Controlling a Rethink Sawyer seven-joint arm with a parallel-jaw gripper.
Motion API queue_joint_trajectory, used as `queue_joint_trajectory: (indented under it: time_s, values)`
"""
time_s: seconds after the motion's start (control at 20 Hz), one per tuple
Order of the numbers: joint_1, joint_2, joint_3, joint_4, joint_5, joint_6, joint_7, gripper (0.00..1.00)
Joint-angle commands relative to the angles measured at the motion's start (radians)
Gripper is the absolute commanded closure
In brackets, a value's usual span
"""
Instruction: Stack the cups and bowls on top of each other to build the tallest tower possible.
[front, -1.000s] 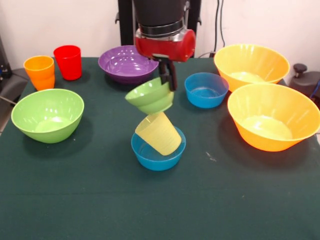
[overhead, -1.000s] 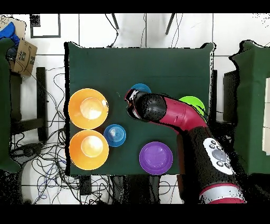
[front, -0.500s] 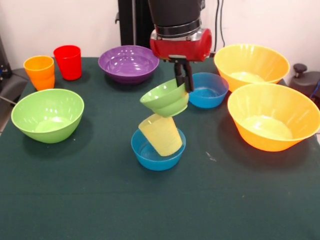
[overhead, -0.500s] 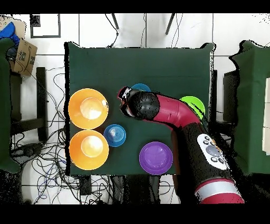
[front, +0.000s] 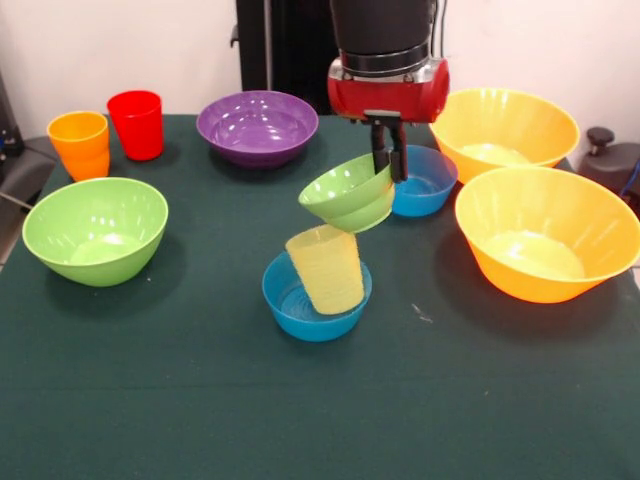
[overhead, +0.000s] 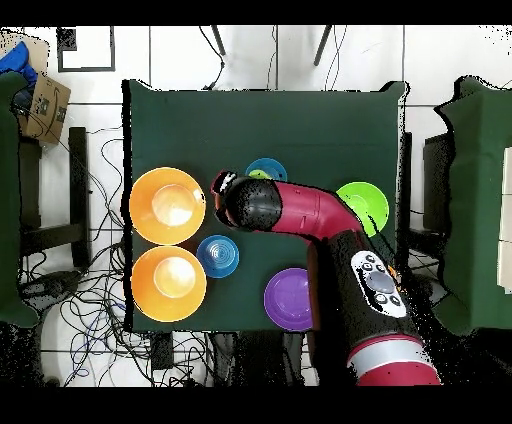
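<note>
Gripper (front: 389, 160): hanging from the red and black arm over the table's (front: 200, 400) middle, its dark fingers closed on the rim of the small green bowl (front: 349, 195). That bowl is riding tilted in the air, its underside just above, perhaps touching, the top of the yellow cup (front: 325, 268).

Yellow cup: sitting mouth-up and leaning slightly inside a small blue bowl (front: 312, 298) at mid-table.

Second small blue bowl (front: 421, 180): resting behind the gripper, partly hidden by it in the front view.

Two large orange bowls (front: 545, 245) (front: 502, 128): standing side by side, nearly touching.

Purple bowl (front: 256, 126): sitting at the far edge.

Large green bowl (front: 95, 229): standing alone.

Orange cup (front: 80, 144) and red cup (front: 136, 124): standing close together at the far corner.

Overhead view: the arm (overhead: 300, 210) is covering the gripper, the yellow cup and most of the held bowl; only an arc of the mid-table blue bowl (overhead: 266, 169) is showing. The orange bowls (overhead: 167, 205) (overhead: 168, 284) and the other blue bowl (overhead: 217, 256) are showing whole, the purple bowl (overhead: 287, 298) and large green bowl (overhead: 366, 204) partly covered. The two far-corner cups are not showing there.
</note>
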Motion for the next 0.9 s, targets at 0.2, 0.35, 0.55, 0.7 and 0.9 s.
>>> queue_joint_trajectory:
  time_s: [0.2,0.35,0.55,0.7,0.9]
  values:
    - [0.030,0.061,-0.040,-0.052,-0.089,0.102,-0.009,1.00]
    - [0.037,0.067,-0.044,-0.061,-0.092,0.094,-0.001,1.00]
    - [0.044,0.076,-0.046,-0.063,-0.090,0.055,0.013,1.00]
    - [0.065,0.085,-0.064,-0.079,-0.093,0.045,0.032,1.00]
    - [0.097,0.096,-0.096,-0.105,-0.095,0.057,0.049,1.00]
